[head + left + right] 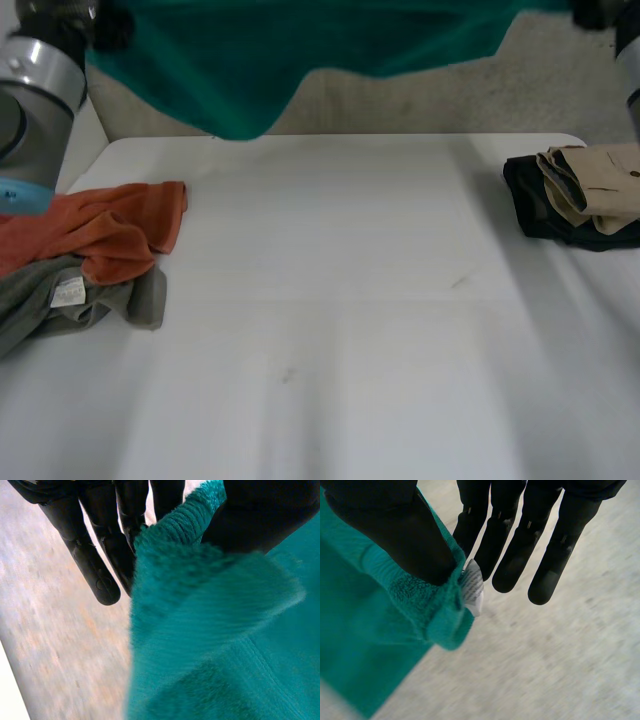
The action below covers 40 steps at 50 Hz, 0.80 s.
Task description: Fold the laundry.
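White table [350, 330] is lying under a teal towel [300, 50] that is hanging in the air over its far edge. Left hand [265, 515] is pinching the towel's top edge between thumb and fingers. Right hand [385, 530] is pinching a corner beside a white tag [472, 585]. Orange cloth [110, 230] and grey garment [60, 300] are lying crumpled at the table's left. Folded clothes [590, 195] are sitting at its right.

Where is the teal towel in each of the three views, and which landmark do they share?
Head view: the teal towel hangs spread at the far side of the table.
Left wrist view: the towel is pinched by the left hand, thumb against fingers.
Right wrist view: the right hand pinches its labelled corner under the thumb.
Shared landmark: the grey floor.
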Each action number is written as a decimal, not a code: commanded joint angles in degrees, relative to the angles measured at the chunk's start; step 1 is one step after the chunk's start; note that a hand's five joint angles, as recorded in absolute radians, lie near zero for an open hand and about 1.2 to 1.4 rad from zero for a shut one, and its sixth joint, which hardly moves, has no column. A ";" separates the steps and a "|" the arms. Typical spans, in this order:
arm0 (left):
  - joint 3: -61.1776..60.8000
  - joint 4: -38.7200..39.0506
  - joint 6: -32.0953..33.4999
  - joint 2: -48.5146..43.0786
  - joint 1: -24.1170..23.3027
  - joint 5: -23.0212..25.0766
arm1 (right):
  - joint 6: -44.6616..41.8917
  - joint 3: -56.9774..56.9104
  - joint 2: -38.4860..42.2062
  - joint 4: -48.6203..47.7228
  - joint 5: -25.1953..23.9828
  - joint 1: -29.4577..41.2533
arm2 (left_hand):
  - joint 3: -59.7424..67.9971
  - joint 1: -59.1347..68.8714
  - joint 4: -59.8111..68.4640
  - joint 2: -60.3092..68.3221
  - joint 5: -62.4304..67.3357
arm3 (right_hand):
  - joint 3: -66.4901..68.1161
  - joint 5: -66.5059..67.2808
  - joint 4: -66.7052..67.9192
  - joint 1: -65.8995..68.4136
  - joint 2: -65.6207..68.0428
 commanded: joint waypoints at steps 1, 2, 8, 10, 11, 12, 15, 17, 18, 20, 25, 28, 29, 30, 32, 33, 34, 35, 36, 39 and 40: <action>-11.27 -4.35 2.14 -0.05 0.21 1.18 | -3.94 5.33 3.16 10.11 -3.15 0.32 | 11.54 14.06 11.04 11.21 12.70 | 11.89 11.83 11.30 16.37 13.29; -12.86 -4.26 2.67 -0.14 0.21 1.45 | -4.56 6.21 3.60 10.83 -3.32 0.41 | 11.54 14.06 11.04 11.21 12.70 | 11.89 11.83 11.30 16.37 13.29; -24.19 -1.72 8.81 -3.21 0.91 4.52 | -11.76 12.97 7.99 17.93 -3.85 1.02 | 11.54 14.06 11.04 11.21 12.70 | 11.89 11.83 11.30 16.37 13.29; -26.58 -0.83 10.23 -4.53 1.18 5.05 | -13.79 14.56 8.87 19.61 -4.03 1.03 | 11.54 14.06 11.04 11.21 12.70 | 11.89 11.83 11.30 16.37 13.29; -28.50 0.30 11.80 -6.10 1.53 5.31 | -14.67 15.27 9.40 20.49 -3.94 0.85 | 11.54 14.06 11.04 11.21 12.70 | 11.89 11.83 11.30 16.37 13.29; -29.31 0.75 12.34 -6.90 1.70 5.40 | -16.33 16.58 10.10 22.15 -4.03 0.50 | 11.54 14.06 11.04 11.21 12.70 | 11.89 11.83 11.30 16.37 13.29; -31.85 2.59 14.79 -8.83 2.49 5.32 | -18.36 18.52 10.99 24.36 -4.12 -0.29 | 11.54 14.06 11.04 11.21 12.70 | 11.89 11.83 11.30 16.37 13.29; -32.83 3.47 15.51 -9.28 2.93 5.14 | -18.63 19.31 11.08 24.54 -4.20 -0.73 | 11.54 14.06 11.04 11.21 12.70 | 11.89 11.83 11.30 16.37 13.29; -33.18 3.91 15.86 -9.19 3.20 5.05 | -18.63 19.75 11.08 24.72 -4.29 -0.99 | 10.39 12.91 9.90 10.06 11.56 | 11.89 11.83 11.30 16.37 13.29; -34.15 5.23 16.21 -9.10 3.90 4.88 | -18.81 20.72 10.64 24.90 -4.64 -1.61 | -2.52 0.00 -3.01 -2.85 -1.36 | 11.89 11.83 11.30 16.37 13.29; -35.90 6.99 16.39 -7.88 3.99 4.79 | -18.37 22.30 8.88 25.16 -5.17 -2.75 | -18.36 -15.85 -18.86 -18.70 -17.20 | 11.89 11.83 11.30 16.37 13.29; -37.22 8.22 16.56 -7.44 3.99 4.35 | -18.19 23.18 8.00 25.77 -5.43 -3.54 | -26.11 -23.59 -26.60 -26.44 -24.94 | 11.89 11.83 11.30 16.37 13.29; -37.49 8.66 16.65 -7.43 3.99 4.09 | -18.19 23.45 7.83 25.77 -5.44 -3.72 | -26.29 -23.77 -26.78 -26.62 -25.12 | 11.89 11.83 11.30 16.37 13.29; -37.75 8.92 16.74 -7.43 4.08 3.82 | -18.19 23.62 7.74 25.77 -5.52 -3.89 | -26.29 -23.77 -26.78 -26.62 -25.12 | 11.89 11.83 11.30 16.37 13.29; -38.80 10.24 17.70 -7.52 4.25 3.03 | -18.46 23.98 7.56 25.77 -5.70 -4.42 | -26.29 -23.77 -26.78 -26.62 -25.12 | 11.89 11.83 11.30 16.37 13.29; -39.16 10.68 18.14 -7.52 4.34 2.77 | -18.54 23.98 7.56 25.77 -5.79 -4.51 | -26.29 -23.77 -26.78 -26.62 -25.12 | 11.89 11.83 11.30 16.37 13.29; -39.51 11.12 18.58 -7.52 4.60 2.51 | -18.55 24.06 7.56 25.95 -5.87 -4.69 | -26.46 -23.94 -26.95 -26.79 -25.29 | 11.89 11.83 11.30 16.37 13.29; -40.12 11.56 19.80 -7.52 5.04 2.33 | -18.72 24.06 7.56 25.95 -5.87 -4.95 | -26.46 -23.94 -26.95 -26.79 -25.29 | 11.89 11.83 11.30 16.37 13.29; -40.47 11.91 20.34 -7.52 5.13 2.33 | -18.81 23.98 7.56 25.95 -5.87 -5.04 | -26.46 -23.94 -26.95 -26.79 -25.29 | 11.89 11.83 11.30 16.37 13.29; -41.96 12.79 22.27 -6.91 5.75 2.41 | -19.33 24.06 7.56 26.21 -5.87 -5.21 | -25.29 -22.77 -25.78 -25.62 -24.13 | 11.89 11.83 11.30 16.37 13.29; -42.32 12.88 22.62 -6.65 5.84 2.42 | -19.51 24.06 7.47 26.30 -5.87 -5.21 | -24.95 -22.43 -25.44 -25.28 -23.78 | 11.89 11.83 11.30 16.37 13.29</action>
